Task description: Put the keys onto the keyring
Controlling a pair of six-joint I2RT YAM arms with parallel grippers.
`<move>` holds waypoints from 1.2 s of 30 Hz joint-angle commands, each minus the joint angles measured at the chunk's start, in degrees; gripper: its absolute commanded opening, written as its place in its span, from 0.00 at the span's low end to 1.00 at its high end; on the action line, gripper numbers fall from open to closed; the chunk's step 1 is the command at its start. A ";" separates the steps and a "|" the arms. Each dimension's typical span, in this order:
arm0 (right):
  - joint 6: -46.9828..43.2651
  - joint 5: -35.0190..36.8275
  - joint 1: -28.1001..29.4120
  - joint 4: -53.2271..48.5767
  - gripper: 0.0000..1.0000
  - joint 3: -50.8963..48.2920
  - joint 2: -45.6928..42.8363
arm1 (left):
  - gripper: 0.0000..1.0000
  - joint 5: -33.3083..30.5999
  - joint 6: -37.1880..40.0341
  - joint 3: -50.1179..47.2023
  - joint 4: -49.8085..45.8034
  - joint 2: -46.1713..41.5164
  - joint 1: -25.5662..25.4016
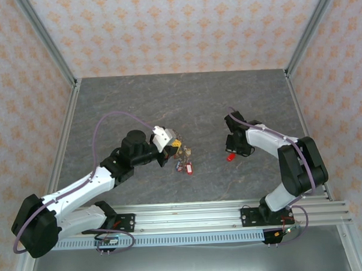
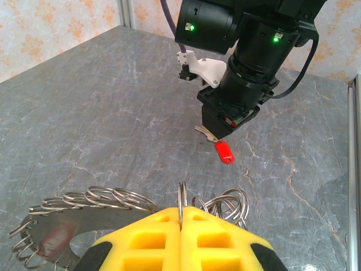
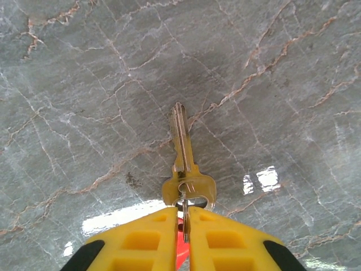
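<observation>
One key [image 3: 180,147] sticks out just ahead of R gripper [image 3: 183,211] tips, jaws pinched narrow on its small ring; L gripper [image 2: 181,213] clamped on keyring [image 2: 53,231] loop.

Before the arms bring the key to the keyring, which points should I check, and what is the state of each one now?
1. Left gripper grips the keyring: ok, it is shut on one wire ring at the rim.
2. Right gripper grips the key: ok, it is shut at the key's head.
3. Key lifted off the table: cannot tell. Its red tag hangs close to the surface.
4. Free space between the two grippers: ok, bare table lies between them.
5. Wire ring spread open to take the key: cannot tell.
</observation>
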 commanded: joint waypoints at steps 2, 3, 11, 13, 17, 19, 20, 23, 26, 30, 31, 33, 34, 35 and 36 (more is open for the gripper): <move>0.89 0.56 0.28 -1.10 0.13 -0.16 -0.83 | 0.00 0.77 -0.18 2.55 3.03 -0.08 0.36; 0.91 0.51 0.32 -1.18 0.13 0.00 -0.60 | 0.00 0.77 -0.18 2.63 3.04 0.00 0.36; 1.19 0.21 0.26 -1.08 0.12 -0.12 -0.18 | 0.00 0.99 0.00 2.81 2.95 0.36 0.36; 1.33 0.44 0.25 -1.00 0.12 -0.20 -0.20 | 0.00 1.01 0.00 2.74 2.86 0.20 0.34; 1.18 0.75 0.32 -1.23 0.13 -0.11 0.15 | 0.00 0.81 -0.09 2.46 2.94 -0.03 0.36; 1.03 0.56 0.31 -0.90 0.13 -0.21 0.24 | 0.00 0.76 -0.05 2.26 2.86 -0.13 0.36; 1.02 0.66 0.30 -1.06 0.13 -0.14 0.46 | 0.00 0.72 -0.10 2.24 2.85 -0.19 0.30; 0.87 0.70 0.33 -1.08 0.13 -0.12 0.75 | 0.00 0.63 0.05 2.28 2.69 -0.26 0.36; 1.24 0.66 0.33 -0.74 0.13 -0.25 0.56 | 0.00 0.63 0.13 2.34 2.60 -0.26 0.36; 1.20 0.29 0.25 -0.99 0.14 -0.12 1.14 | 0.00 0.81 0.26 2.37 2.42 -0.30 0.36; 1.28 0.27 0.28 -1.09 0.14 -0.08 1.29 | 0.00 0.81 0.17 2.31 2.38 -0.26 0.36; 1.20 0.21 0.32 -1.18 0.14 -0.03 1.74 | 0.00 0.74 0.17 2.20 2.34 -0.26 0.36; 1.07 0.20 0.33 -1.35 0.14 0.05 1.91 | 0.00 0.72 0.17 2.20 2.33 -0.26 0.36; 1.10 0.20 0.32 -1.36 0.14 0.06 1.92 | 0.00 0.73 0.17 2.18 2.36 -0.26 0.36; 1.06 0.11 0.33 -1.28 0.14 0.06 1.89 | 0.00 0.72 0.17 2.24 2.25 -0.31 0.36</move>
